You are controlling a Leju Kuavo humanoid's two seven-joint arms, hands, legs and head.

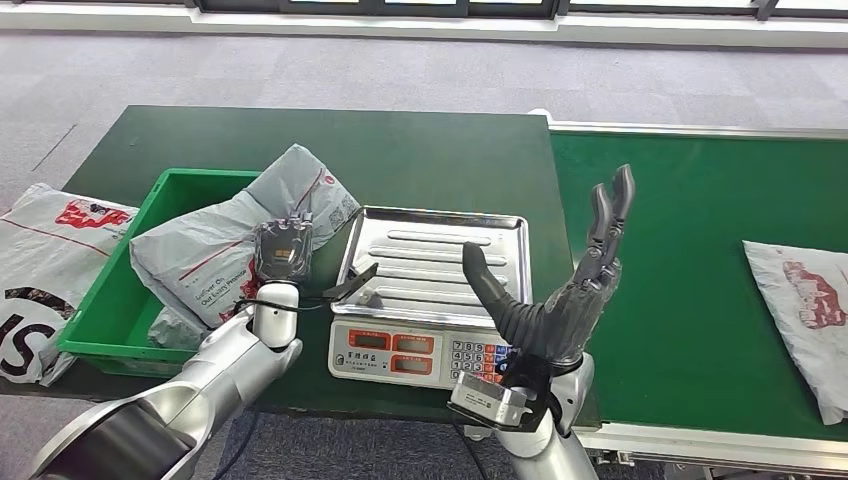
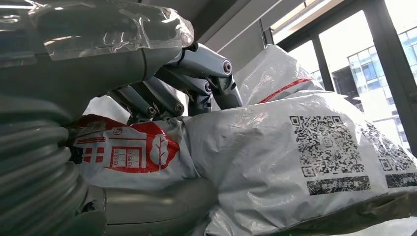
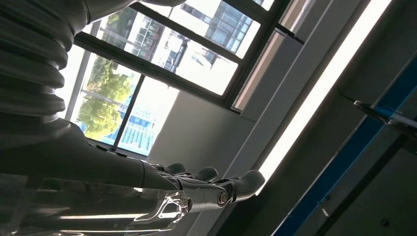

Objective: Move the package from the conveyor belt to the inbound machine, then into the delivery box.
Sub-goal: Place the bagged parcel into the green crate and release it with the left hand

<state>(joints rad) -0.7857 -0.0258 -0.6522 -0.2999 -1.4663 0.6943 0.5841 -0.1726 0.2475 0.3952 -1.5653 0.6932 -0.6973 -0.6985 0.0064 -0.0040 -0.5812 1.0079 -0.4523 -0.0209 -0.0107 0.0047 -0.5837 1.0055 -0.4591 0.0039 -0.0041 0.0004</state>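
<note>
A parcel-sorting station in an office-like hall: a green conveyor belt (image 1: 700, 250) runs just right of a weighing scale (image 1: 432, 290), a green bin (image 1: 120, 300) of courier mailers sits to its left, and grey carpet (image 1: 200, 70) lies beyond.

Both arms are smooth silver tubes ending in white wrist cuffs. The left hand (image 1: 282, 250) and right hand (image 1: 560, 300) are dark grey, with ribbed covers and jointed metal fingers (image 2: 196, 83). A clear plastic shell (image 3: 123, 209) wraps each wrist.

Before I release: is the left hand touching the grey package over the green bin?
Touching. The left wrist view shows the left hand gripping the grey package, fingers on one side, thumb on the other.
</note>
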